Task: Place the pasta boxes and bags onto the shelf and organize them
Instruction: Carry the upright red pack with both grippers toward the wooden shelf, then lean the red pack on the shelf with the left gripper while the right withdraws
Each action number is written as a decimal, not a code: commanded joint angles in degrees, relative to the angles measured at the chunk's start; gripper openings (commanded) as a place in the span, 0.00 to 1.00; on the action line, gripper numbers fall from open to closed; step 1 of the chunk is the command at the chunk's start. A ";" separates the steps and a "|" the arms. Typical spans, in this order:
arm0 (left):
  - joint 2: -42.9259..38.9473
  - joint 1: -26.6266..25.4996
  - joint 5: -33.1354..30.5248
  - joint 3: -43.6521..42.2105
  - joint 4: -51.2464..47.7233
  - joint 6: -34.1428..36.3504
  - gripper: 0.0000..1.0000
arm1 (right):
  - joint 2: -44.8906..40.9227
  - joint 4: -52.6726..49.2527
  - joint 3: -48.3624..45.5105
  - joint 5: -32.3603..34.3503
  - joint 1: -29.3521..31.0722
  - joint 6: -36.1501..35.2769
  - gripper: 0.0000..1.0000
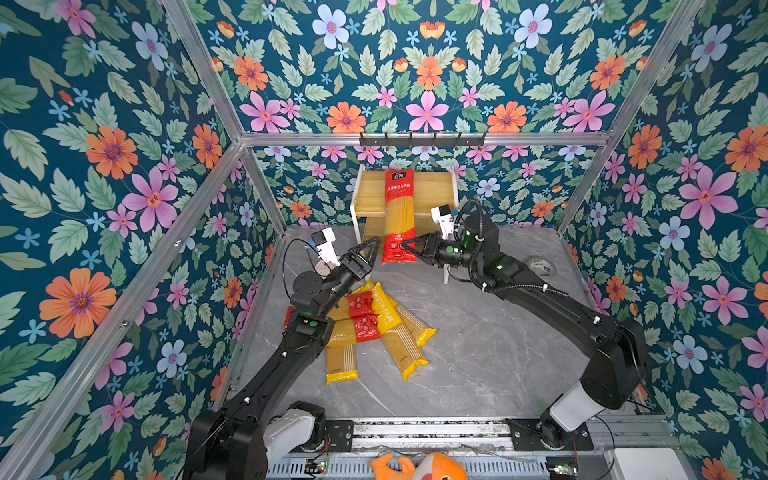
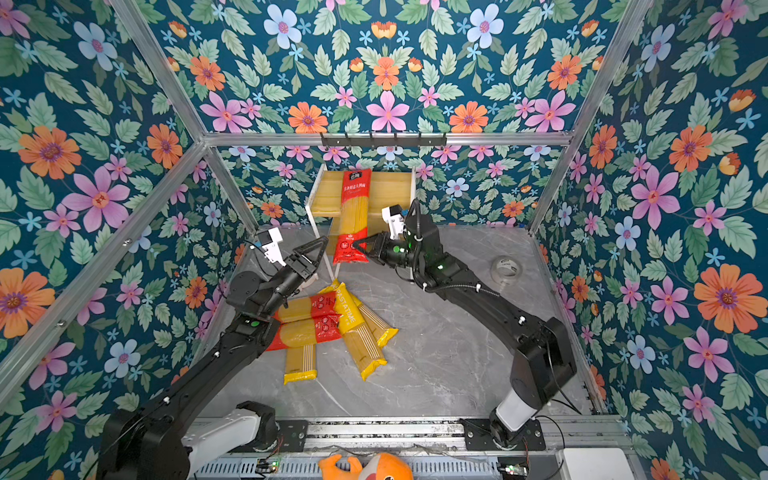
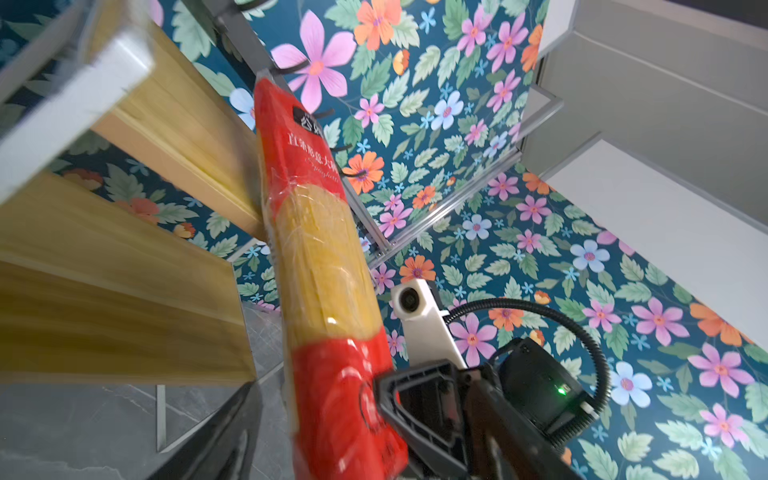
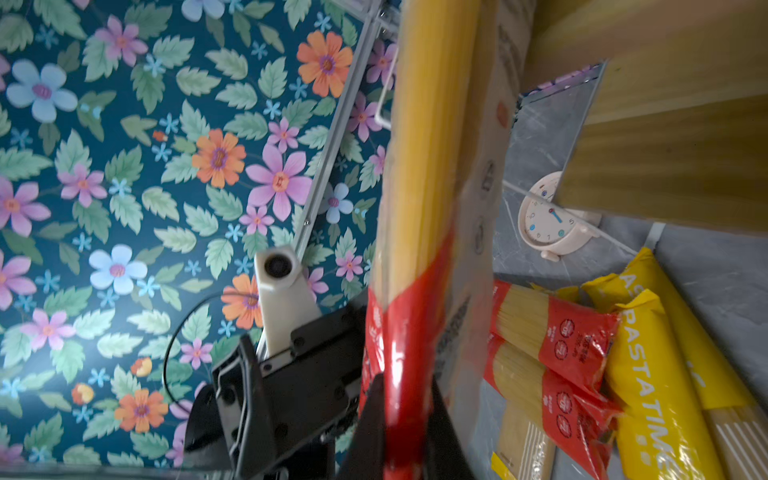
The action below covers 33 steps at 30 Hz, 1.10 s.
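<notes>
The shelf point(image 1: 370, 195) stands at the back edge of the worktop point(image 1: 478, 345), and five spaghetti packets point(image 1: 374, 320) lie heaped near its left edge. A sixth, red-ended packet point(image 1: 399, 216) stands upright before the shelf, its lower end clamped in the right gripper point(image 1: 405, 246). The left gripper point(image 1: 374, 254) gapes apart just beside it.

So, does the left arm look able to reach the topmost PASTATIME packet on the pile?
Probably yes: the left gripper is open and empty, and the PASTATIME packet lies uncovered on the pile below it. The right gripper, shut on the red-ended packet at the shelf, is out of that path.
</notes>
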 commanded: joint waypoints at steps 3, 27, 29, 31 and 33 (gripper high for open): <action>-5.73 0.62 -5.51 -0.15 -12.40 2.14 0.82 | 5.88 0.54 9.20 1.71 -0.25 5.73 0.00; 8.09 -2.10 -7.92 8.06 -4.15 -4.11 0.88 | 5.62 -3.31 9.86 1.43 -0.24 6.32 0.54; 10.48 -3.07 -8.53 9.47 -3.43 -4.51 0.87 | 3.16 -2.99 6.79 1.59 -0.30 5.03 0.55; 12.62 -4.28 -9.33 10.74 -3.31 -5.02 0.85 | 0.29 -3.28 3.01 2.54 -0.37 3.39 0.55; 14.34 -5.30 -10.28 11.89 -3.48 -5.35 0.84 | -3.45 -3.78 -0.42 3.41 -0.52 1.91 0.55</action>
